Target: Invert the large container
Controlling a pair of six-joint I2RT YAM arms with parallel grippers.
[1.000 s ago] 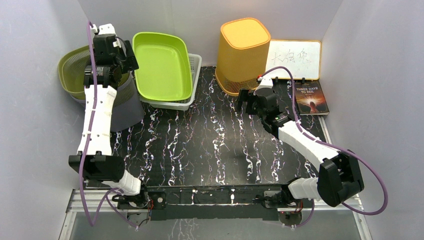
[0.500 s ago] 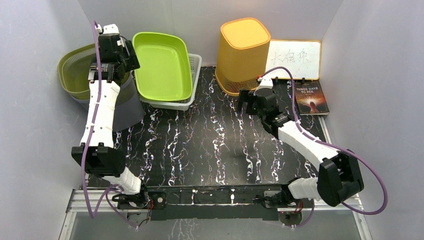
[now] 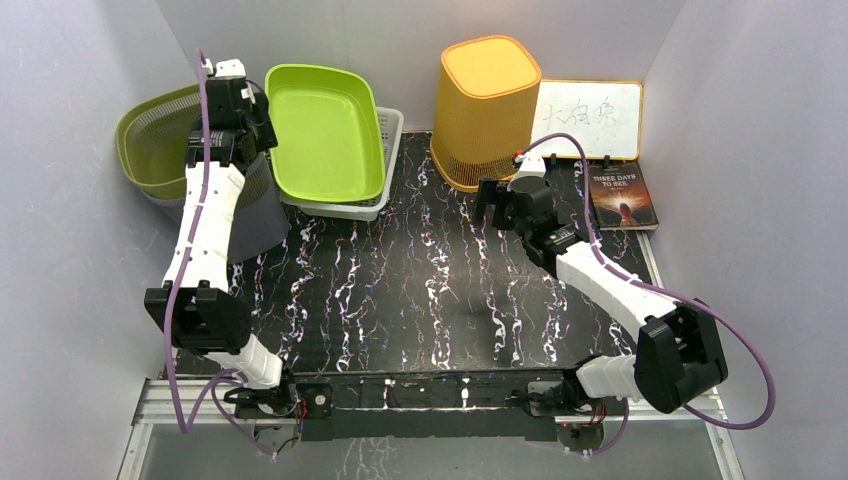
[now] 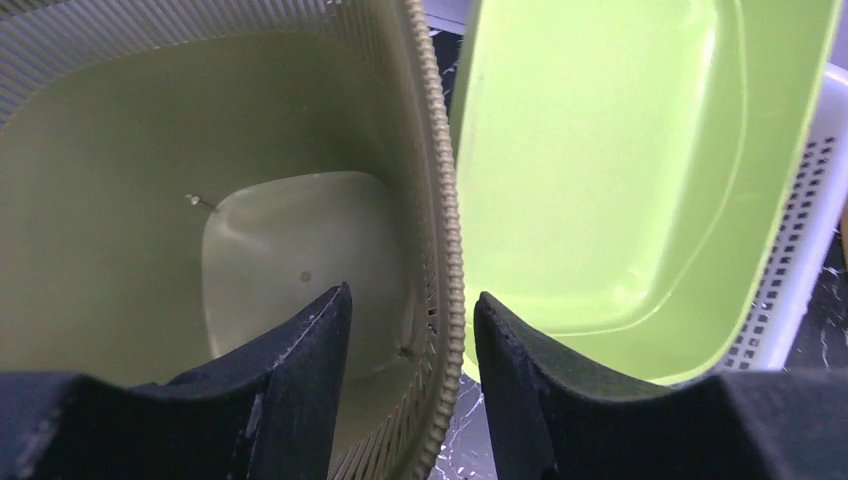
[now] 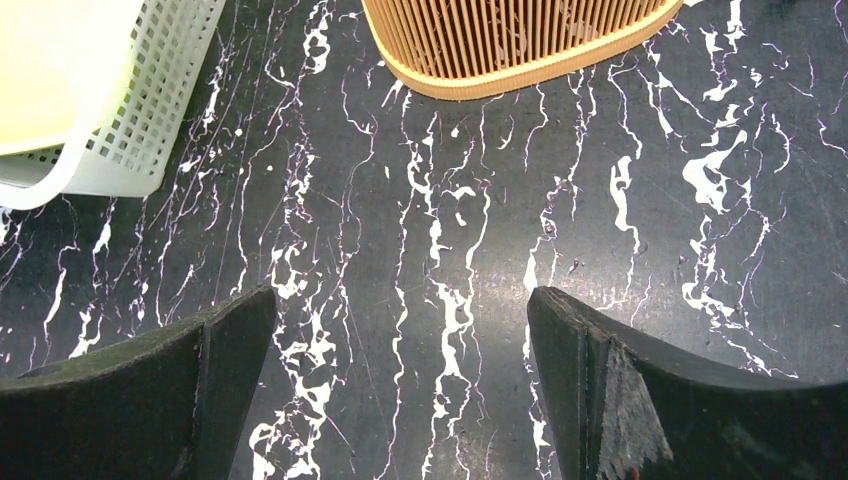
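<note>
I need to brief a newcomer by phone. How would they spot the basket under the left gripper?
Look at the far left corner of the black marbled table. There an olive-green basket stands upright in a grey basket, the left gripper straddling its rim. Unlike the lime tray beside it, it is deep, duller and ribbed-walled.

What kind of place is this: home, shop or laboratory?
Most likely a laboratory robot cell. The left arm and right arm are bolted at the edge of a black marbled table inside plain grey walls; the orange basket, book and whiteboard look like props.
</note>
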